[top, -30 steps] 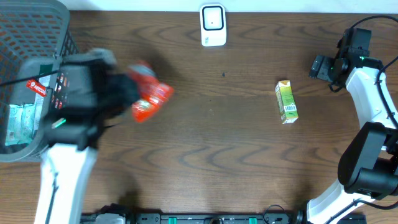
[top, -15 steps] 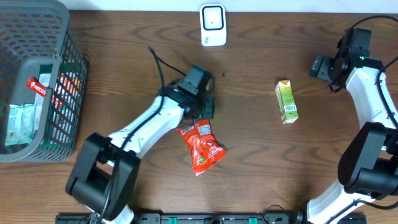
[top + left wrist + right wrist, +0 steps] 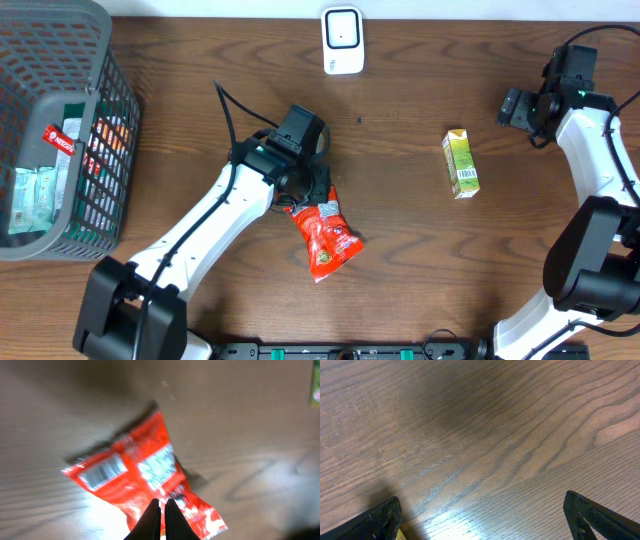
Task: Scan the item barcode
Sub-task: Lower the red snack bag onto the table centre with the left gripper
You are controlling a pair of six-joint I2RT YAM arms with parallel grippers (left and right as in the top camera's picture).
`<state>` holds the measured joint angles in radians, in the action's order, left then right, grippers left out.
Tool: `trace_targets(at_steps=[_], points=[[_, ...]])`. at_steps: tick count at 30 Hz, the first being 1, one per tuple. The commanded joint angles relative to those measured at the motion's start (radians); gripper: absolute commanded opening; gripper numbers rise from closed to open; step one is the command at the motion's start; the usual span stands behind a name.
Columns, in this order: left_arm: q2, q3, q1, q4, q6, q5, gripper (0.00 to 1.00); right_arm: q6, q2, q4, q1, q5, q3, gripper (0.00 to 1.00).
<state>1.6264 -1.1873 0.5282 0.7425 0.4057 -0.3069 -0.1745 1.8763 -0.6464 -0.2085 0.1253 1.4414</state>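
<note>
A red snack packet point(image 3: 327, 240) lies flat on the wooden table, and the left wrist view shows the white barcode on the packet point(image 3: 145, 470) facing up. My left gripper point(image 3: 313, 190) hovers at the packet's upper end. In the left wrist view my left gripper point(image 3: 161, 503) has its jaws shut over the packet with nothing between them. The white scanner point(image 3: 342, 40) stands at the table's back edge. My right gripper point(image 3: 520, 108) is far to the right, and in the right wrist view it point(image 3: 482, 510) is open over bare wood.
A grey wire basket point(image 3: 100, 130) holding several packets stands at the far left. A green carton point(image 3: 460, 165) lies on its side right of centre, between the packet and my right arm. A yellow corner point(image 3: 400, 535) shows beside my right gripper's left finger.
A second ago the left arm swung the red packet from the basket side. It set the packet down at mid-table, and its jaws have shut again and drawn back slightly up-left. The right arm has not moved.
</note>
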Motion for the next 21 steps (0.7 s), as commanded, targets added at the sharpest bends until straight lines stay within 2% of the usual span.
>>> trace_targets(at_steps=[1, 3, 5, 8, 12, 16, 21], points=[[0.044, 0.045, -0.002, 0.002, -0.073, -0.221, 0.07, 0.000, -0.019, 0.000, 0.001, 0.008, 0.020, 0.99], [0.060, 0.071, -0.002, -0.008, -0.160, -0.375, 0.07, 0.000, -0.019, 0.000, 0.001, 0.008, 0.020, 0.99], [0.068, 0.084, -0.002, -0.011, -0.204, -0.445, 0.07, 0.000, -0.019, 0.000, 0.000, 0.008, 0.020, 0.99], [0.082, 0.114, -0.002, -0.026, -0.207, -0.453, 0.07, 0.000, -0.019, 0.000, 0.000, 0.008, 0.020, 0.99], [0.103, 0.188, -0.002, -0.127, -0.206, -0.454, 0.07, 0.000, -0.019, 0.000, 0.000, 0.008, 0.020, 0.99], [0.138, 0.286, -0.002, -0.291, -0.198, -0.529, 0.07, 0.000, -0.019, 0.000, 0.000, 0.008, 0.020, 0.99], [0.228, 0.362, -0.001, -0.488, -0.092, -0.537, 0.07, 0.000, -0.019, 0.000, 0.001, 0.008, 0.020, 0.99]])
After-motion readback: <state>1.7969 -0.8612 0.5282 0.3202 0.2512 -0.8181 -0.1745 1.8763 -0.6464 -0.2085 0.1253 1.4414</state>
